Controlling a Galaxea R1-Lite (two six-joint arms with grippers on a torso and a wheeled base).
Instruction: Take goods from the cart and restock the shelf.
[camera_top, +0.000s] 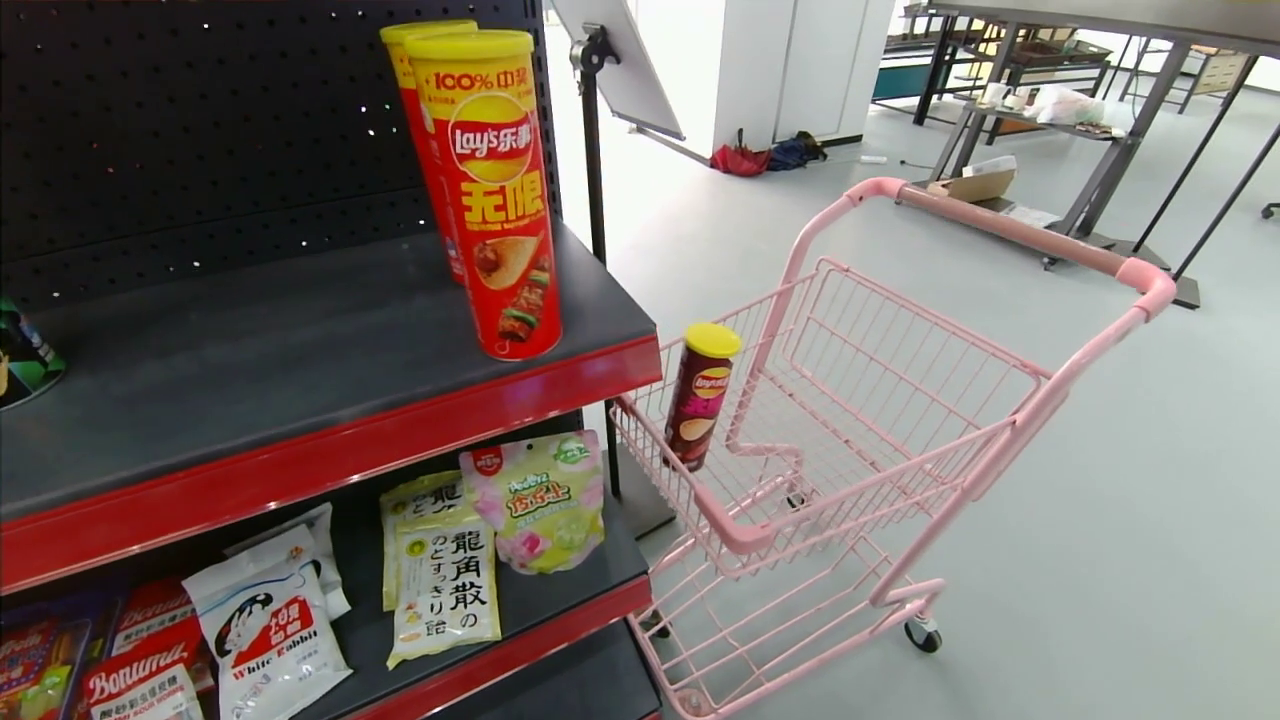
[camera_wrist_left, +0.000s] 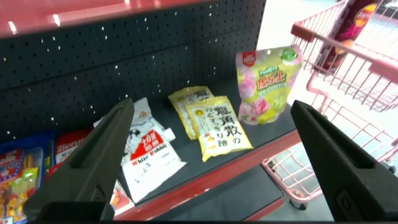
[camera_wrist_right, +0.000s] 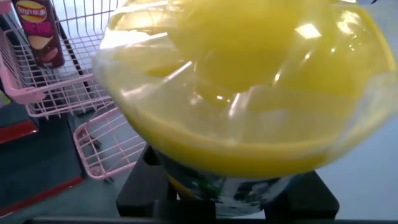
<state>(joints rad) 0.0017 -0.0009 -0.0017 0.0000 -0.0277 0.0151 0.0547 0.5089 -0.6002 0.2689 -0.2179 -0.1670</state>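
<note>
In R gripper (camera_wrist_right: 227, 193): yellow-lidded can (camera_wrist_right: 249, 81), pinched tight, near pink cart (camera_top: 1010, 230). L gripper (camera_wrist_left: 211, 107): spread wide, empty, facing lower shelf (camera_wrist_left: 267, 138) w/ candy bags (camera_wrist_left: 217, 127). In cart corner by shelf: maroon can (camera_top: 698, 405), upright. On upper shelf (camera_top: 250, 340), front edge: two red cans (camera_top: 500, 200).

Mock shop inside a lab/office hall: retail shelf (camera_top: 300, 340) with snack bags (camera_top: 440, 570), pink cart (camera_top: 1000, 230), cluttered counters (camera_top: 1150, 20) behind on grey floor (camera_top: 1150, 500).
</note>
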